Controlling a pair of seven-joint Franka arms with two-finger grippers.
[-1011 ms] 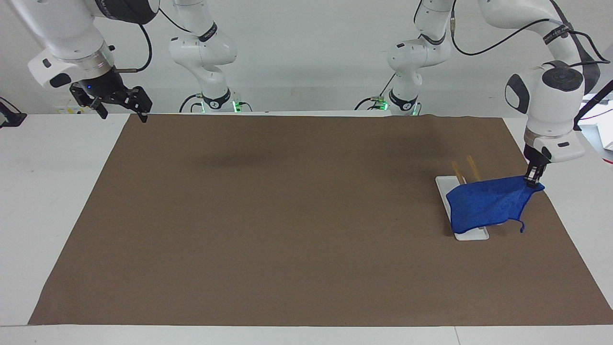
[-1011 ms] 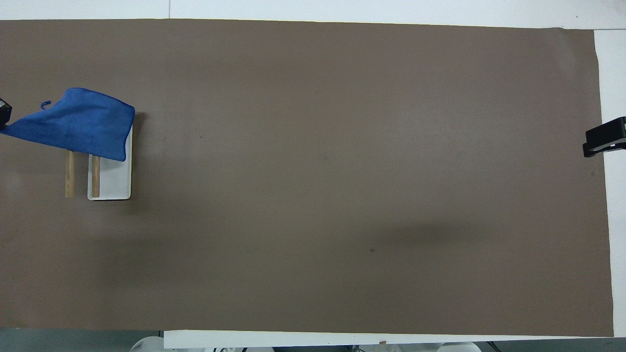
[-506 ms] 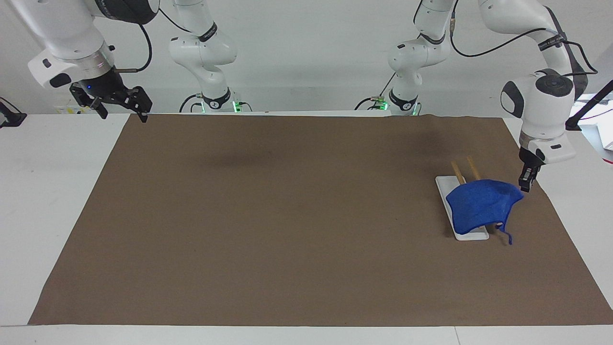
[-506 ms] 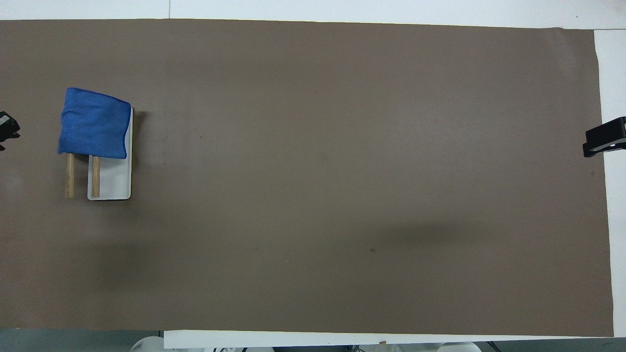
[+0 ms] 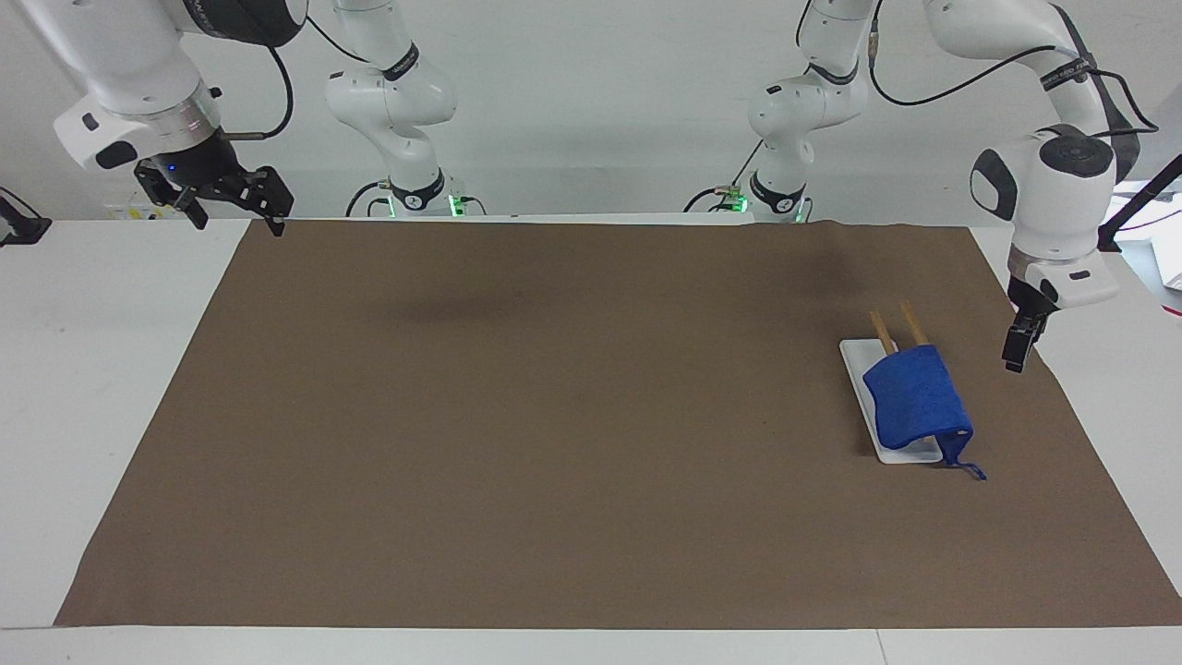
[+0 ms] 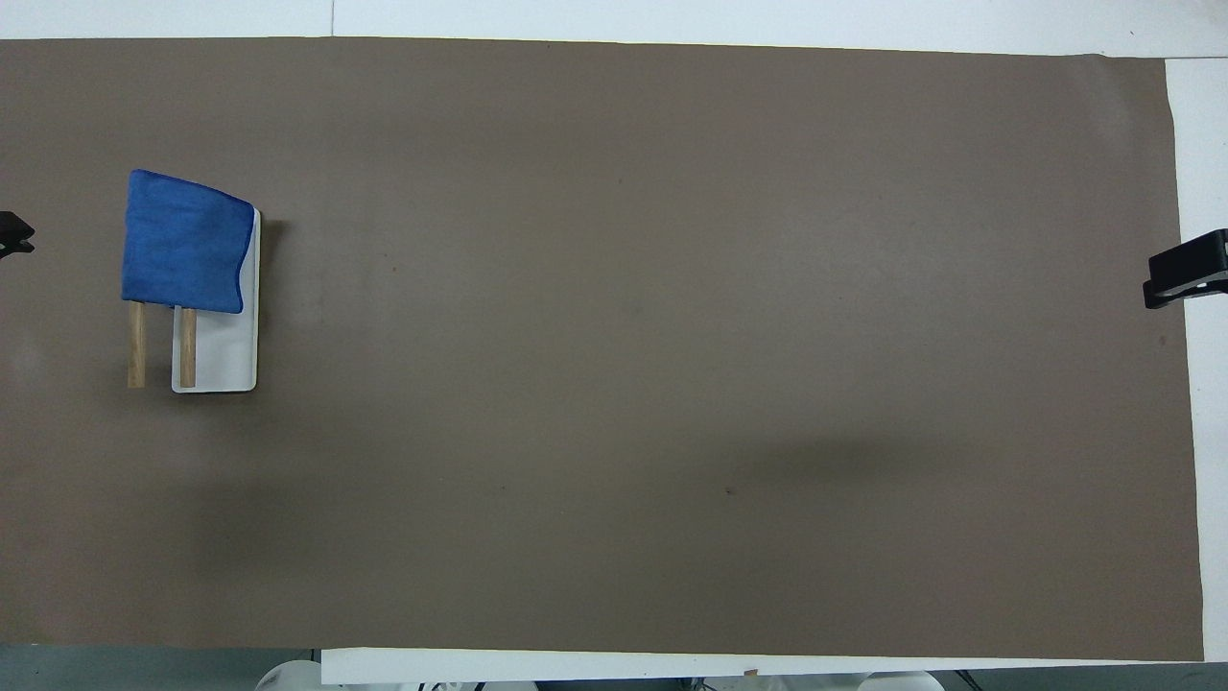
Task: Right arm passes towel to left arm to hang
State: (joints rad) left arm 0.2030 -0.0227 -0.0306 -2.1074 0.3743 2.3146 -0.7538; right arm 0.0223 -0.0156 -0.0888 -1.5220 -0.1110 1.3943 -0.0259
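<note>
Facing view — counts: you have two arms, two grippers, one towel, one rack, one brown mat.
Towel: your one blue towel (image 5: 916, 399) is draped over the two wooden bars (image 5: 894, 331) of the rack, toward the left arm's end of the tabletop; its loop tag (image 5: 970, 468) trails down onto the mat.
Rack: one white base (image 5: 859, 358) carrying two bars; the bar ends nearer to the robots stick out bare.
Left gripper: your left gripper (image 5: 1015, 349) hangs over the mat's edge just beside the towel, apart from it, holding nothing; you cannot tell from here how its fingers stand.
Right gripper: your right gripper (image 5: 233, 205) waits raised over the mat's corner at the right arm's end, fingers spread, holding nothing.
Mat: one brown mat (image 5: 554, 416) covers most of the white tabletop (image 5: 92, 351).
Overhead view — counts: one towel (image 6: 184, 242), two bars (image 6: 137, 345), one base (image 6: 225, 355).
Grippers: only a black tip of each shows — left (image 6: 13, 234), right (image 6: 1186, 269).
</note>
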